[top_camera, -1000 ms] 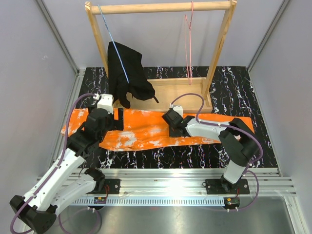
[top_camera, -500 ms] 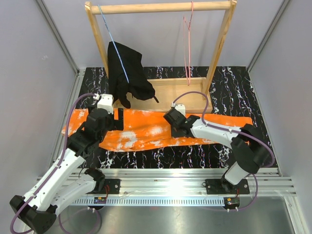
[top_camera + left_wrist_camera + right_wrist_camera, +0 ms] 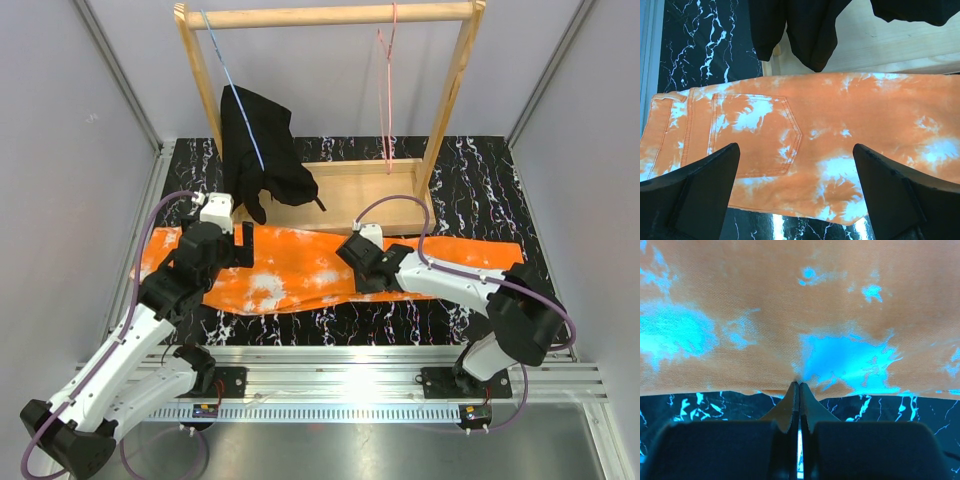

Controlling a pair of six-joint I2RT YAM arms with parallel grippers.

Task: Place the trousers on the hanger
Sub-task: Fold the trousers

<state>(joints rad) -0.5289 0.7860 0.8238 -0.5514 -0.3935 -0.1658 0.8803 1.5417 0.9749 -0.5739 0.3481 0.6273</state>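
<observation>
On counter (image 3: 480, 180), right hand (image 3: 799, 386) is pinching trousers (image 3: 290, 272) at the near edge for carrying to hanger (image 3: 387, 100), left hand (image 3: 797, 167) hovering open.

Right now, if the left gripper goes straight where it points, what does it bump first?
Probably the trousers, near their back pocket. The open left gripper points down at them; how far is unclear.

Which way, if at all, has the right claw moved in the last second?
Yes: the right claw has slid slightly right and toward the near edge, away from the rack base.
</observation>
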